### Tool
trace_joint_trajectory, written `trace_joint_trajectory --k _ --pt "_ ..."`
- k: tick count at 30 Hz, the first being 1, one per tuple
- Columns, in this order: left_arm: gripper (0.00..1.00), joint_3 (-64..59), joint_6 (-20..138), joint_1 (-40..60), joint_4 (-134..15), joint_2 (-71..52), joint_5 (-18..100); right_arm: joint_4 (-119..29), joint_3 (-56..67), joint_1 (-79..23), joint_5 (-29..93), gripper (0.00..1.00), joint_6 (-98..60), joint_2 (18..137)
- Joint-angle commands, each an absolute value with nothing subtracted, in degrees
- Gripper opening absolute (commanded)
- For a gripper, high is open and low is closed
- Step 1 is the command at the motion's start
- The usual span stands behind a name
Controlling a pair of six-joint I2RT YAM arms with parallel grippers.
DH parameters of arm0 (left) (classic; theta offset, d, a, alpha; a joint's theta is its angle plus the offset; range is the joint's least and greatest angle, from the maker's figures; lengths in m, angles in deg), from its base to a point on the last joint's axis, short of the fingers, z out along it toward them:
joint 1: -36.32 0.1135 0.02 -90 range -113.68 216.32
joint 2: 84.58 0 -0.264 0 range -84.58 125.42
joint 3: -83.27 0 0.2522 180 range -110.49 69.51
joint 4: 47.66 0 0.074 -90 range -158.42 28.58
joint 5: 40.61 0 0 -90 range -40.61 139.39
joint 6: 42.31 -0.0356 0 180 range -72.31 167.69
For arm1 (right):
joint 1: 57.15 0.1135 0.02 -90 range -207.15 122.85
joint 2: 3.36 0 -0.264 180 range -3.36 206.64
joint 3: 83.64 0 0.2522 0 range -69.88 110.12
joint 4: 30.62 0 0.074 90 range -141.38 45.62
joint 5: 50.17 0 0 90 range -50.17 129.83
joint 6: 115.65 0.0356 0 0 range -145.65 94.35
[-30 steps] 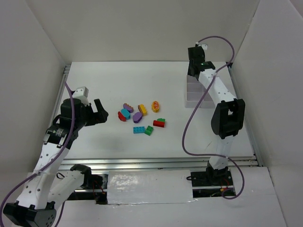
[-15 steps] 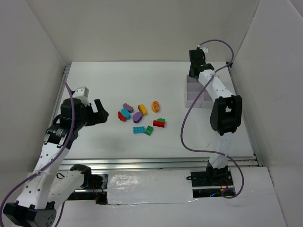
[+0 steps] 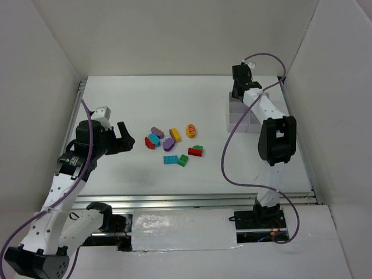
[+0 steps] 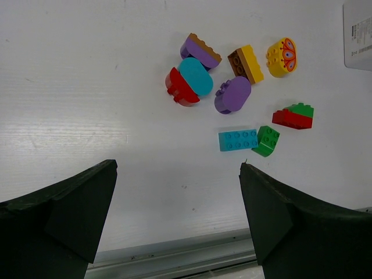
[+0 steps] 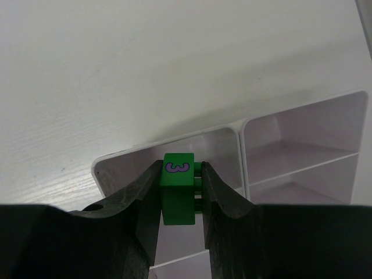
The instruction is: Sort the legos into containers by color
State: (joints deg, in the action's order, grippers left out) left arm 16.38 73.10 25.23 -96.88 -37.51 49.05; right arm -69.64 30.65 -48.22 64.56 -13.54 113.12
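The loose legos (image 3: 171, 144) lie in a cluster mid-table: a purple brick (image 4: 200, 51), a cyan oval (image 4: 195, 76) on a red one (image 4: 176, 88), a yellow brick (image 4: 245, 63), a patterned yellow oval (image 4: 282, 57), a purple oval (image 4: 232, 95), a red-and-green pair (image 4: 294, 116), a cyan brick (image 4: 238, 139) and a green brick (image 4: 266, 140). My left gripper (image 3: 124, 138) (image 4: 178, 165) hangs open to their left, holding nothing. My right gripper (image 3: 238, 92) (image 5: 181, 192) is shut on a green lego (image 5: 178, 186) marked with a purple 3, over a corner cell of the translucent tray (image 3: 238, 121) (image 5: 110, 168).
White walls close in the table on three sides. An aluminium rail (image 3: 197, 200) runs along the near edge. A purple cable (image 3: 225, 160) loops down from the right arm. The neighbouring tray cells (image 5: 302, 139) show nothing inside.
The right gripper with the green lego has come down over the tray's far end. The left arm has barely moved.
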Motion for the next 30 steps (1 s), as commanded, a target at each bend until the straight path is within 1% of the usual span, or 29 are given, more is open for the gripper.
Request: trace_joint_trajectory --k 1,3,4,6,7,8,9,10,12,14,16,18,21,22,23,24,25,26,29,30 --pt "1.0 16.3 71.6 24.9 -94.5 -37.5 48.0 -66.8 31.0 -48.8 65.1 0.28 -13.3 113.7" --pt "1.0 16.3 71.6 24.9 -94.4 -37.4 47.8 -66.6 30.5 -48.9 64.5 0.36 -13.3 113.2" --pt "1.0 16.3 71.6 24.9 -94.5 -37.4 47.7 -66.5 30.2 -48.9 64.3 0.42 -13.2 112.9" --pt "0.99 16.3 71.5 24.9 -94.5 -37.3 47.6 -66.4 29.5 -48.8 63.8 0.48 -13.2 112.2" --pt "1.0 16.3 71.6 24.9 -94.4 -37.3 47.6 -66.3 29.3 -48.9 63.8 0.59 -13.1 112.0" --pt "1.0 16.3 71.5 24.9 -94.5 -37.5 47.6 -66.2 29.2 -48.8 63.9 0.63 -13.1 111.8" --pt "0.99 16.2 71.6 24.9 -94.5 -37.5 47.5 -66.4 29.3 -49.0 64.0 0.64 -13.2 111.9" --pt "0.99 16.3 71.5 24.9 -94.5 -37.6 47.5 -66.5 29.3 -48.9 64.2 0.7 -13.2 111.9" --pt "1.0 16.3 71.5 24.9 -94.5 -37.6 47.5 -67.5 30.1 -48.8 64.0 0.7 -13.2 112.1" --pt "0.99 16.3 71.5 24.9 -94.4 -37.6 47.6 -68.8 30.7 -49.0 63.4 0.68 -12.5 111.4" --pt "1.0 16.3 71.5 24.9 -94.5 -37.7 47.7 -70.3 30.2 -48.5 60.9 0.65 -11.6 109.4" --pt "0.99 16.2 71.6 24.9 -94.6 -37.9 48.0 -71.1 27.4 -47.3 56.4 0.65 -11.0 104.2" --pt "0.99 15.9 71.9 24.9 -95.1 -38.1 49.1 -74.2 22.2 -42.0 51.5 0.71 -10.3 97.2" --pt "0.99 15.6 72.2 24.9 -95.3 -38.2 49.3 -75.1 20.8 -38.2 51.3 0.74 -8.6 95.9" --pt "1.0 15.5 72.5 24.9 -95.7 -38.3 51.6 -75.2 16.7 -35.9 51.4 0.8 -7.7 93.0" --pt "1.0 15.4 72.9 24.9 -96.4 -38.4 53.0 -74.3 14.7 -33.7 50.4 0.98 -6.9 91.7" --pt "1.0 14.9 73.7 24.9 -96.8 -38.4 56.0 -73.6 12.4 -29.2 50.0 1.0 -6.6 90.6" --pt "1.0 14.8 74.2 24.9 -97.3 -38.4 57.6 -73.3 9.3 -27.0 50.3 1.0 -5.9 89.2" --pt "1.0 13.9 76.0 25.0 -99.1 -38.7 62.9 -73.6 6.5 -19.6 51.4 1.0 -1.8 88.6" --pt "0.99 13.8 76.3 25.0 -99.6 -38.8 63.6 -75.3 6.3 -18.1 54.7 0.97 3.6 88.7"
